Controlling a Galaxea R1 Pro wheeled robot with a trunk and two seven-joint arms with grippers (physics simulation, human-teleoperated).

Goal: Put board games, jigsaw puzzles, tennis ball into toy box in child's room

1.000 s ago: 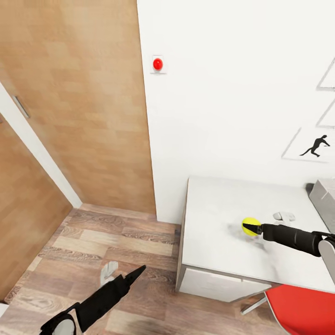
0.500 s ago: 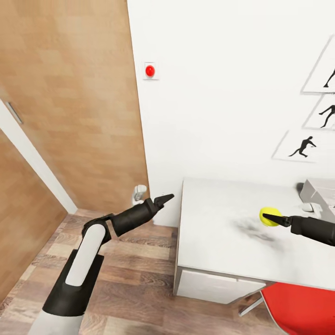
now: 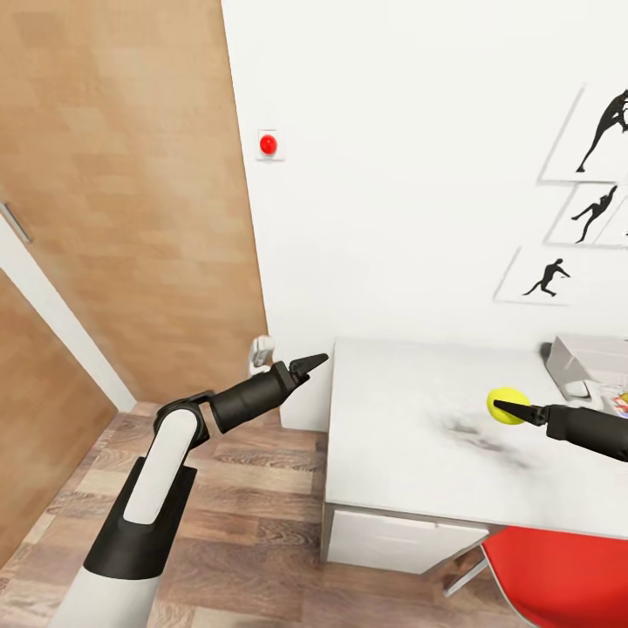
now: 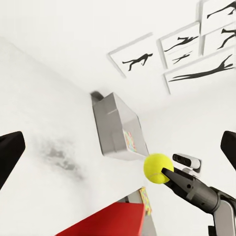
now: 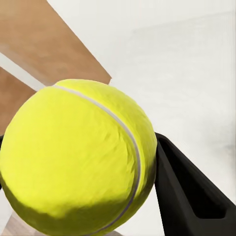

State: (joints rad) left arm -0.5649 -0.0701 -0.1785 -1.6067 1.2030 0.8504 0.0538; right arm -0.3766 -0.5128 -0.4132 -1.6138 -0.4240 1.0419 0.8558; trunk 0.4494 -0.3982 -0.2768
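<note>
Yellow-green tennis ball (image 3: 508,406): pinched in right gripper (image 3: 515,408), held above the pale worktop (image 3: 410,453), off its surface
Right fingers (image 5: 182,191): closed on the ball, ball close up in right wrist view
Left gripper (image 3: 311,360): raised beside the worktop's left end, tips pointing across the worktop towards the toy box
Left fingers (image 4: 10,152): spread wide in left wrist view, holding nothing
Toy box (image 3: 580,362): grey bin on worktop's far right, near the ball, colourful pieces inside
Wall: red button (image 3: 269,145), silhouette pictures (image 3: 548,277)
Chair (image 3: 558,580): red, under worktop edge
</note>
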